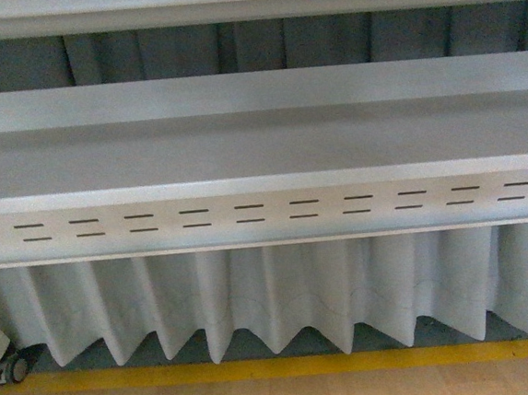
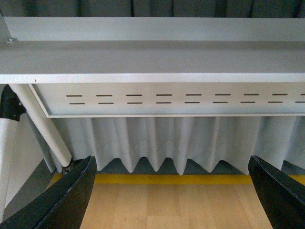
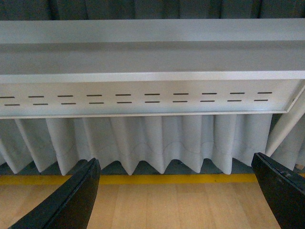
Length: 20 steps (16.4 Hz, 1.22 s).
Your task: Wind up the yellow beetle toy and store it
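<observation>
The yellow beetle toy is out of view in every frame. My left gripper (image 2: pixel 174 191) is open and empty, its black fingers (image 2: pixel 71 195) wide apart over a wooden floor. My right gripper (image 3: pixel 176 193) is open and empty too, its black fingers (image 3: pixel 76 198) spread the same way. Neither arm shows in the front view. All views face the edge of a grey table (image 1: pixel 259 142) from low down.
The grey table has a slotted metal apron (image 1: pixel 265 212) under its edge, with a white pleated curtain (image 1: pixel 272 294) behind. A yellow line (image 1: pixel 279 367) runs across the wooden floor. A white table leg (image 2: pixel 40 121) with a caster (image 1: pixel 11 369) stands at the left.
</observation>
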Each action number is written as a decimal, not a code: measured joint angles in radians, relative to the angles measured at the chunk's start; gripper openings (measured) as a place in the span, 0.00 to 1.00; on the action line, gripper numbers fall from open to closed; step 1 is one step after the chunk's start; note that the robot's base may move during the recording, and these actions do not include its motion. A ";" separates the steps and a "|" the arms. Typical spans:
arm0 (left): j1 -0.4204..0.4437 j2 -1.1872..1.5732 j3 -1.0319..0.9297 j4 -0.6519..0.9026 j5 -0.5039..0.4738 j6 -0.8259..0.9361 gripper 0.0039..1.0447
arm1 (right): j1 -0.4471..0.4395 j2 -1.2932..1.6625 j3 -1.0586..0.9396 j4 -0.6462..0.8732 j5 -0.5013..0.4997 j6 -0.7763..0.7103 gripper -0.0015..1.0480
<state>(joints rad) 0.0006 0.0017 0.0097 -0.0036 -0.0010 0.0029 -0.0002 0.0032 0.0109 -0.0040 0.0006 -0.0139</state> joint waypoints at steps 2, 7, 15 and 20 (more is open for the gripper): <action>0.000 0.000 0.000 0.000 0.000 0.000 0.94 | 0.000 0.000 0.000 0.000 0.000 0.000 0.94; 0.000 0.000 0.000 0.000 0.000 0.000 0.94 | 0.000 0.000 0.000 0.000 0.000 0.000 0.94; 0.000 0.000 0.000 0.000 0.000 0.000 0.94 | 0.000 0.000 0.000 0.000 0.000 0.000 0.94; 0.000 0.000 0.000 0.000 0.000 0.000 0.94 | 0.000 0.000 0.000 0.000 0.000 0.000 0.94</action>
<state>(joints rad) 0.0006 0.0017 0.0097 -0.0036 -0.0010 0.0029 -0.0002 0.0032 0.0109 -0.0040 0.0006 -0.0139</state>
